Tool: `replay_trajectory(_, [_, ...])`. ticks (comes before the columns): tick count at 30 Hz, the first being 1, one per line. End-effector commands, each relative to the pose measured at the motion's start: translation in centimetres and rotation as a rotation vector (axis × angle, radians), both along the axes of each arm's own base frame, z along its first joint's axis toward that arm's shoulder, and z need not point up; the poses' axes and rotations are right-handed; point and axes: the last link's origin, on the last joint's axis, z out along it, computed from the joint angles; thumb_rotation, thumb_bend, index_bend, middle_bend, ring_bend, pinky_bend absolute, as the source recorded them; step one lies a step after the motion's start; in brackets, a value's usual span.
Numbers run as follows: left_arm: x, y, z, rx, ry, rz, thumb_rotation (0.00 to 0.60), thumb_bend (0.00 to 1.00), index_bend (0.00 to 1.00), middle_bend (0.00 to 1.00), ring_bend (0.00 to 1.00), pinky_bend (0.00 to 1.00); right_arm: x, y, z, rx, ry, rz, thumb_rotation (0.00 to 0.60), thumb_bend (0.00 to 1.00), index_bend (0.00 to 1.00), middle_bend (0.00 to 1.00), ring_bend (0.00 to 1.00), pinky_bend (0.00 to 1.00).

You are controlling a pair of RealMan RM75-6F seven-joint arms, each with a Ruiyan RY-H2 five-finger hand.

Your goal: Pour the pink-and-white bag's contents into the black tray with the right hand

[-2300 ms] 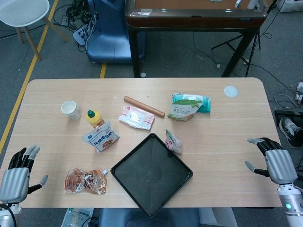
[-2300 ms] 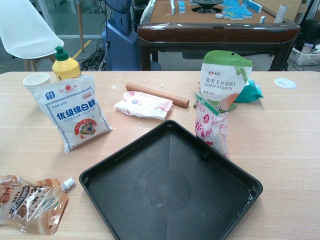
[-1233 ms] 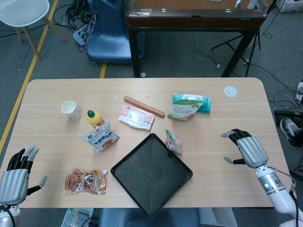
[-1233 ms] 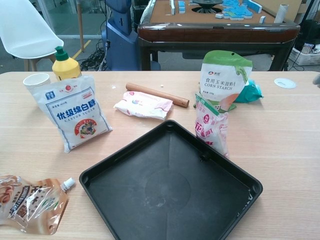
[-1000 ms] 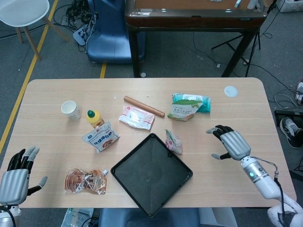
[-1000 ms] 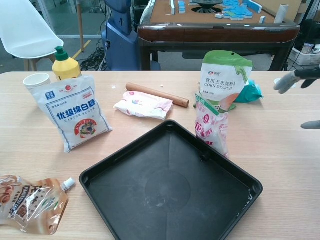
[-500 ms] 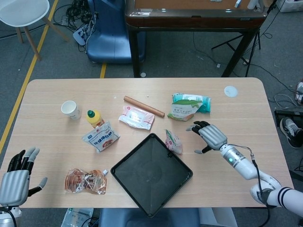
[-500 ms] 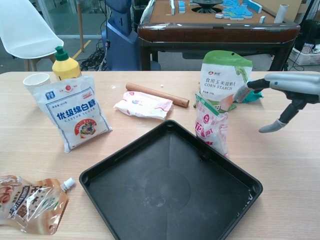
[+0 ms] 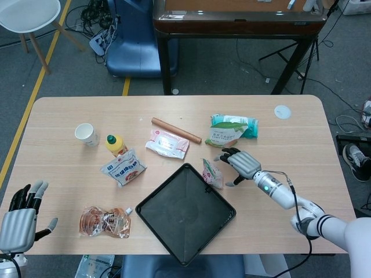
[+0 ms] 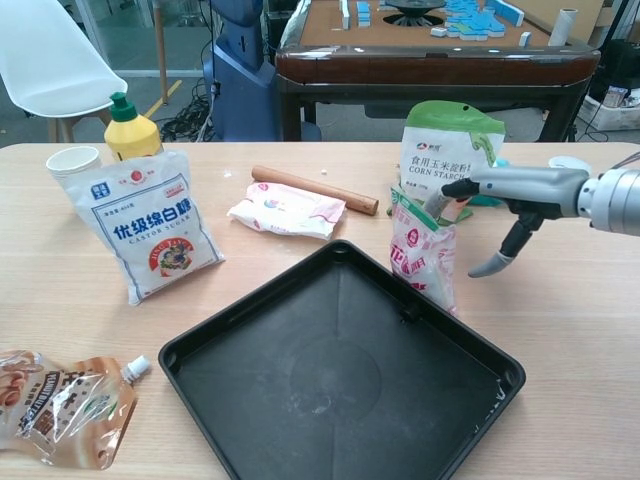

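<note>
Pink-and-white bag [image 10: 423, 251] stands upright at the black tray's [image 10: 230, 345] far-right edge, leaning at the rim near the tray's right corner; in head view the bag [image 9: 212, 172] sits just right of the tray's [image 9: 168, 231] top corner; top of bag looks crumpled, whether sealed or cut cannot tell. Right hand [image 10: 497, 205] hovers just right of the bag at its upper part, fingers spread apart and holding nothing, fingertips [image 10: 433, 206] close to the bag's top but contact cannot be confirmed; thumb hangs down to the bag's right, apart from it; head view shows the same hand [image 9: 238, 164] between bag and table's right side, released. Tray sits diamond-wise, inside looks bare with faint white smears near its right corner. Behind the bag, a green-and-white corn starch bag [image 10: 447, 155] stands upright, teal packet [image 10: 497, 186] just behind it. Left of the bag, beyond the tray's far corner: flat pink-white packet [image 10: 286, 209], wooden rolling pin [image 10: 314, 189] just behind it. Far left of the tray: castor sugar bag [image 10: 145, 233], yellow bottle with green cap [image 10: 129, 129] behind it, paper cup [image 10: 74, 163] beside that. Near-left of the tray: brownish spout pouch [image 10: 60, 408] lying flat. White round lid [image 9: 282, 112] well right of the starch bag. Left hand [image 9: 19, 218] far left of the tray at the table's near edge, fingers apart, empty.
</note>
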Motion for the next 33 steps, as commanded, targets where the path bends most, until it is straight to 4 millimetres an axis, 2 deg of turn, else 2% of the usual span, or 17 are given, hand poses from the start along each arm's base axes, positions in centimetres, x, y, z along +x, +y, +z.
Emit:
replay_trajectory(1, [0.1, 0.0, 0.0, -0.002, 0.002, 0.000, 0.600, 0.20, 0.10, 0.10, 0.01, 0.05, 0.7, -0.5, -1.2, 0.037, -0.004, 0.005, 0.600, 0.01, 0.21, 0.22, 0.09, 0.10])
replay_trajectory(7, [0.2, 0.0, 0.0, -0.001, 0.006, 0.005, 0.600, 0.20, 0.10, 0.10, 0.01, 0.05, 1.2, -0.7, -2.2, 0.092, 0.026, 0.032, 0.600, 0.01, 0.21, 0.22, 0.09, 0.10])
replay_trajectory(13, [0.1, -0.1, -0.1, -0.004, 0.005, 0.010, 0.600, 0.20, 0.10, 0.10, 0.01, 0.04, 0.6, -0.7, -2.0, 0.103, 0.022, 0.020, 0.600, 0.01, 0.21, 0.22, 0.09, 0.10])
replay_trajectory(19, [0.0, -0.1, -0.2, -0.008, 0.003, 0.011, 0.600, 0.20, 0.10, 0.10, 0.01, 0.04, -1.0, 0.3, -1.3, 0.098, -0.009, -0.008, 0.600, 0.01, 0.21, 0.22, 0.09, 0.10])
replay_trajectory(28, [-0.1, 0.0, -0.6, -0.021, -0.002, 0.009, 0.600, 0.20, 0.10, 0.10, 0.01, 0.04, -3.9, 2.8, -0.3, 0.083, -0.084, -0.069, 0.600, 0.01, 0.21, 0.23, 0.09, 0.10])
replay_trajectory(33, [0.0, 0.2, -0.8, -0.032, -0.004, 0.005, 0.600, 0.20, 0.10, 0.10, 0.01, 0.04, -5.0, 3.2, -0.3, 0.058, -0.091, -0.100, 0.600, 0.01, 0.21, 0.24, 0.09, 0.10])
